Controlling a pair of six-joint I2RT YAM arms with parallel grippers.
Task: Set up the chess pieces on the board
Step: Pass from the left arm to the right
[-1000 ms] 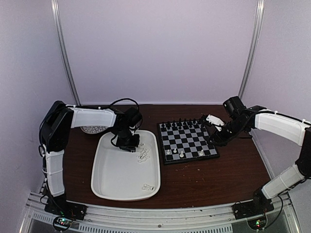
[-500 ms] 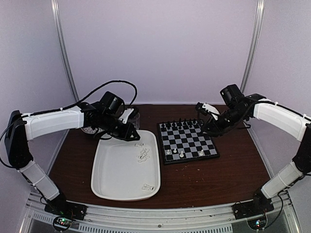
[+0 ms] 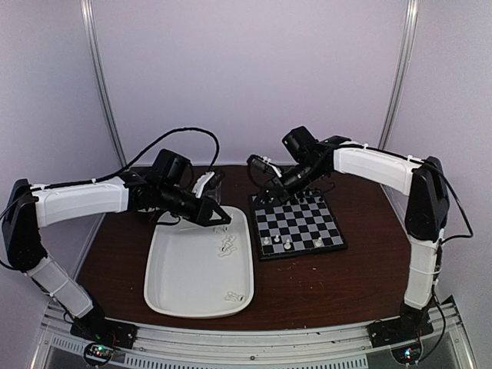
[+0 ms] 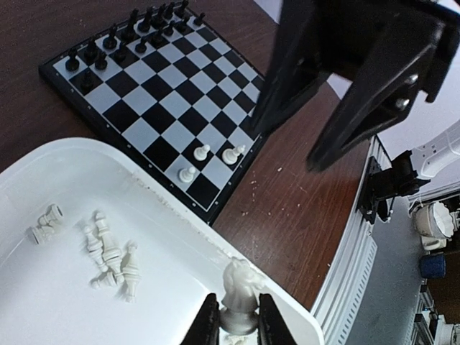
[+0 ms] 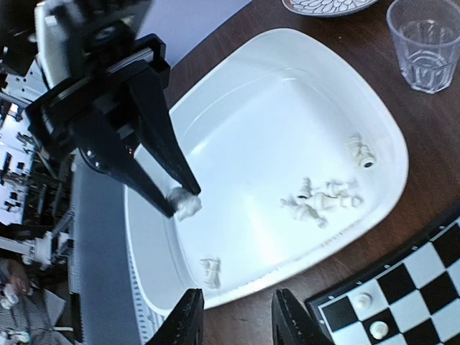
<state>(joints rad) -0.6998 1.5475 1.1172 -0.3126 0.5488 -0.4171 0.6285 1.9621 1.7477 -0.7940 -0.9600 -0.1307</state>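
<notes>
1. Black right fingers (image 4: 291, 144) hang partly apart and empty, upper right in the left wrist view, near a corner of the board (image 3: 297, 224). Hazard: both arms reach toward picture centre in the top view, and a crossing path could bring them into contact.
2. Board, right of centre on the brown surface (image 3: 307, 292): a low sweep by either arm may shift it or topple the black chessmen (image 4: 118, 39) on its far rows.
3. Left fingers (image 4: 233, 327) are narrowly closed on the base of a white knight (image 4: 239, 287), over the rim of the white tray (image 3: 173, 284). Hazard: the hold is low and the piece small, so it may pivot or drop.
4. Board appearance: black and pale checks with a thin black rim. Four white chessmen (image 3: 287, 244) stand upright on its near rows.
5. Piece appearance: tiny and glossy white. Loose white pieces (image 4: 108, 251) lie tipped in the tray, lower left of the left wrist view.
</notes>
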